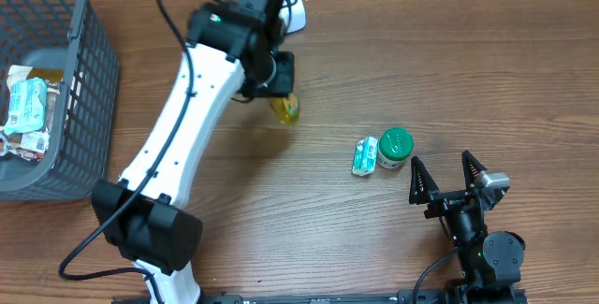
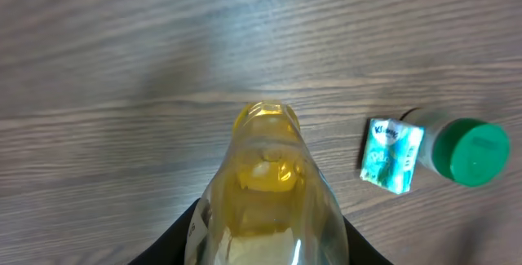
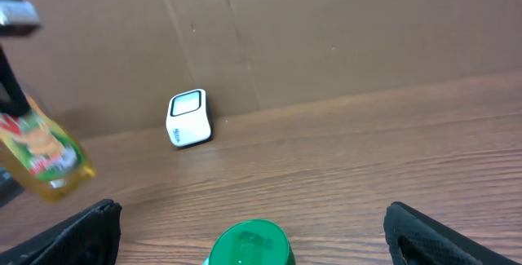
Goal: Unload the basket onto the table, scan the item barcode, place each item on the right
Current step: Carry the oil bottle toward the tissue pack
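Note:
The item, a clear bottle of yellow liquid (image 1: 285,108), hangs above the wooden table with my left gripper (image 1: 279,84) shut on it. In the left wrist view the bottle (image 2: 267,192) fills the space between the black fingers (image 2: 173,240), its bottom end pointing away from the camera. A white scanner (image 1: 296,9) stands at the table's far edge, just behind the left wrist. From the right wrist the bottle (image 3: 45,155) shows at far left with a red and green label, left of the scanner (image 3: 189,118). My right gripper (image 1: 445,175) rests open at the front right, holding nothing.
A green-capped jar (image 1: 395,147) and a small teal-and-white packet (image 1: 365,156) lie just ahead of the right gripper. A grey mesh basket (image 1: 84,98) holding wrapped packets (image 1: 28,108) sits at the left edge. A cardboard wall (image 3: 326,28) backs the table.

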